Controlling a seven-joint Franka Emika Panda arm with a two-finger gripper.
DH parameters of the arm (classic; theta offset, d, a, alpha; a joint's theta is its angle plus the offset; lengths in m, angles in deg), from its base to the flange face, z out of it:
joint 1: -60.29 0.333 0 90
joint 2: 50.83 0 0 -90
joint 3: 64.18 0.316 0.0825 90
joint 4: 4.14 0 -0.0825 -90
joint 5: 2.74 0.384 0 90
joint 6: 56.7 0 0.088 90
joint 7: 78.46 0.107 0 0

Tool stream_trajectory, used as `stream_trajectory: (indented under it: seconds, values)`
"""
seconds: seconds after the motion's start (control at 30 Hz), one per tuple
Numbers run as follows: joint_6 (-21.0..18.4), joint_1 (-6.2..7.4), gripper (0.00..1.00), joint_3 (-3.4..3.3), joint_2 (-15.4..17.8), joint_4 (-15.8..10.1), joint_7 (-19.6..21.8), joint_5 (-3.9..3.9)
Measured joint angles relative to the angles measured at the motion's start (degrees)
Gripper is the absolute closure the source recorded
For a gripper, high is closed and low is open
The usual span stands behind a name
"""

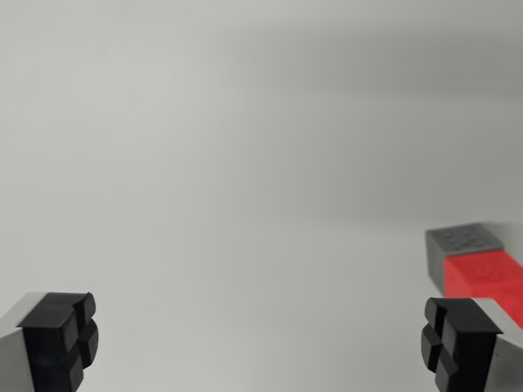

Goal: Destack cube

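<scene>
Nearest the lens, at the wrist view's left, sits one of my black fingers (61,339), spread wide from its partner and holding nothing. Between them lies only bare pale worktop (245,245), so my gripper (257,343) is aimed at empty space. Over at the wrist view's right, just beyond my other pad, the red cube (486,282) shows with a grey cube (462,241) touching it at its far side (which one sits on top I cannot tell from this angle). The risk, as I judge it: closing or descending now grabs air, or my right pad clips the red block and topples the stack.
</scene>
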Motion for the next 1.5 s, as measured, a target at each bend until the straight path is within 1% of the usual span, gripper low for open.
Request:
stream_trajectory:
  seconds: [0.27,0.67,1.03,1.3,1.5]
  values:
    - [0.5,-0.21,0.00,-0.11,0.1,-0.7,-0.5,0.00]
    - [2.5,-0.68,0.00,-0.77,0.9,-3.3,-2.4,0.00]
    - [5.2,-1.46,0.00,-1.62,1.7,-6.7,-5.1,-0.02]
    - [7.6,-2.18,0.00,-2.43,2.3,-9.6,-7.5,-0.08]
    - [9.8,-2.91,0.00,-3.17,2.7,-12.0,-9.9,-0.12]
